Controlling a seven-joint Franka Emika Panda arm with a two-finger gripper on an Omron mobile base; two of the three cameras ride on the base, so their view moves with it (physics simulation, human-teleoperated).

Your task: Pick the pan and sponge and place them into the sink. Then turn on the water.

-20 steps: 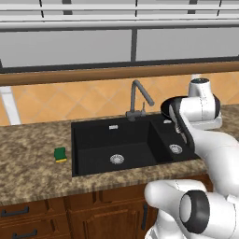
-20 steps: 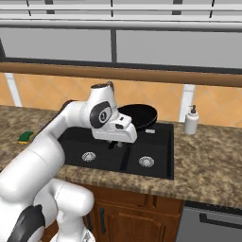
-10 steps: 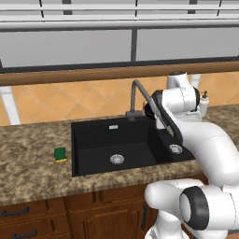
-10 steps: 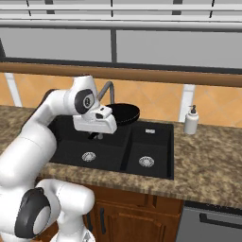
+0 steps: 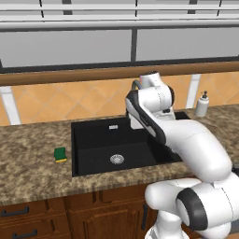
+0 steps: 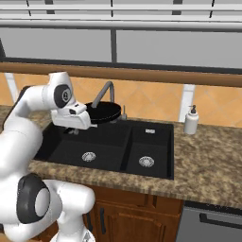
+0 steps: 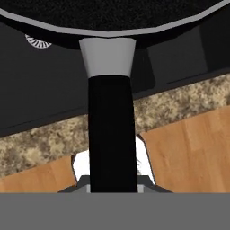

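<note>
Pan (image 6: 103, 112) swung leftward over sink (image 6: 151, 142), round, shallow, black, long handle

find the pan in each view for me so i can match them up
Left base view: I cannot make out the pan; the arm stands where it would be.
Right base view: the pan is held above the sink's large basin, beside the faucet.
Hand view: the pan's rim at the top, handle running down.
Shared landmark: the sink.
</note>
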